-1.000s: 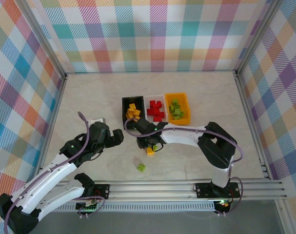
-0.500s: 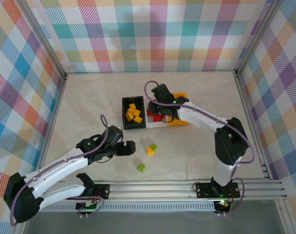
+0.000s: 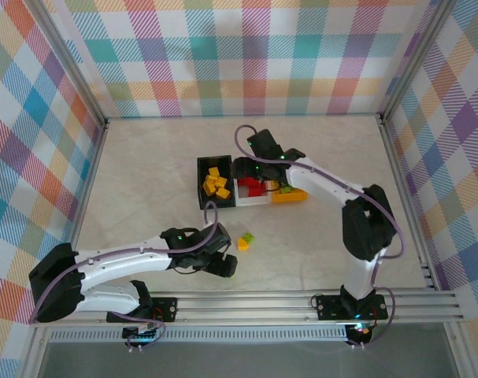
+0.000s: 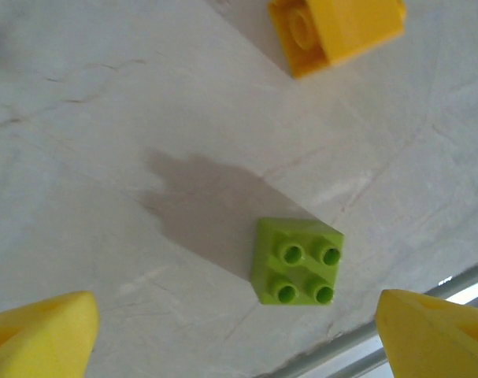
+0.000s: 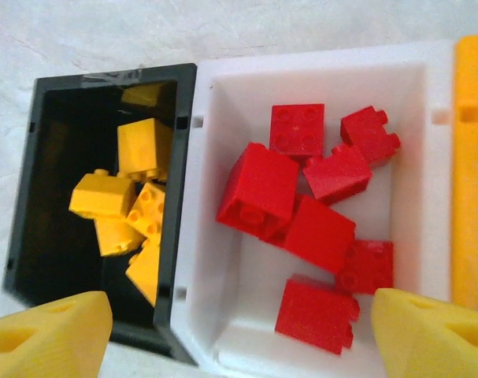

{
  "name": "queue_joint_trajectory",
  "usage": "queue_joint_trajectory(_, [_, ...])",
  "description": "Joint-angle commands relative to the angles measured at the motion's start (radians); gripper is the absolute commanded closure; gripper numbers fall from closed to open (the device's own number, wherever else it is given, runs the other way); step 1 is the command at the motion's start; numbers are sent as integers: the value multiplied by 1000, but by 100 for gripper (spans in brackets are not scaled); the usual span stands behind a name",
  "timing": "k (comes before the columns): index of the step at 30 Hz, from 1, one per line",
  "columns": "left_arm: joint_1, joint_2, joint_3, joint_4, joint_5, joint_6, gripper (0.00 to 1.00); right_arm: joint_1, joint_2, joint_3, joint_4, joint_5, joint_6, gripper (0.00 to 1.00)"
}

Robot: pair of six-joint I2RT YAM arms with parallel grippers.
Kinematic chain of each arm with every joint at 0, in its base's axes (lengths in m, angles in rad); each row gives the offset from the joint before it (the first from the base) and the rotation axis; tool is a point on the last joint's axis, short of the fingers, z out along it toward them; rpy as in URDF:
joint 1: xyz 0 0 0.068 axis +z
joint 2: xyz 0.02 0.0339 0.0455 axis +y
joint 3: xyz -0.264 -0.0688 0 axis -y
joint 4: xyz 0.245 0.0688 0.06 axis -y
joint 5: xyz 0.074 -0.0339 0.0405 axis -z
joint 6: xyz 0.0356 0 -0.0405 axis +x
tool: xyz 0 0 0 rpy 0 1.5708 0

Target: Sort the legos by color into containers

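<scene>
My left gripper point(image 4: 239, 339) is open and hangs low over a lime green lego point(image 4: 298, 261) that lies studs-up on the table between its yellow fingertips point(image 4: 42, 339). A yellow lego point(image 4: 337, 27) lies further off, and from above it point(image 3: 242, 244) touches another green lego point(image 3: 248, 237). In the top view the left gripper point(image 3: 223, 264) covers the first green lego. My right gripper point(image 5: 239, 335) is open above the white container point(image 5: 215, 268), which holds several red legos point(image 5: 258, 189). The black container point(image 5: 183, 157) holds yellow legos point(image 5: 144, 146). The orange container point(image 3: 290, 197) holds green ones.
The three containers stand side by side at the table's middle, black point(image 3: 201, 185), white point(image 3: 250, 200), orange. A metal rail point(image 4: 427, 287) runs along the front edge just past the green lego. Checked walls close in the left, back and right sides.
The right gripper went from the loose legos to the white container and opened there. The left arm swung right and came down over the green lego near the front rail.
</scene>
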Motion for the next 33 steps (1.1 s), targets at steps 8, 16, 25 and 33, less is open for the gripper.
queue_joint_trajectory(8, [-95, 202, 81, 21, -36, 46, 23, 3, -258, -271, 53, -2, 66, 13])
queue_joint_trajectory(16, [-96, 289, 99, 67, -29, 68, 44, 3, -386, -389, 61, -1, 98, 12])
queue_joint_trajectory(25, [-90, 204, 124, 8, -106, 63, 67, 3, -488, -493, 34, 34, 124, 12])
queue_joint_trajectory(33, [124, 223, 435, 49, -93, 227, 67, 3, -551, -613, 12, 105, 190, 11])
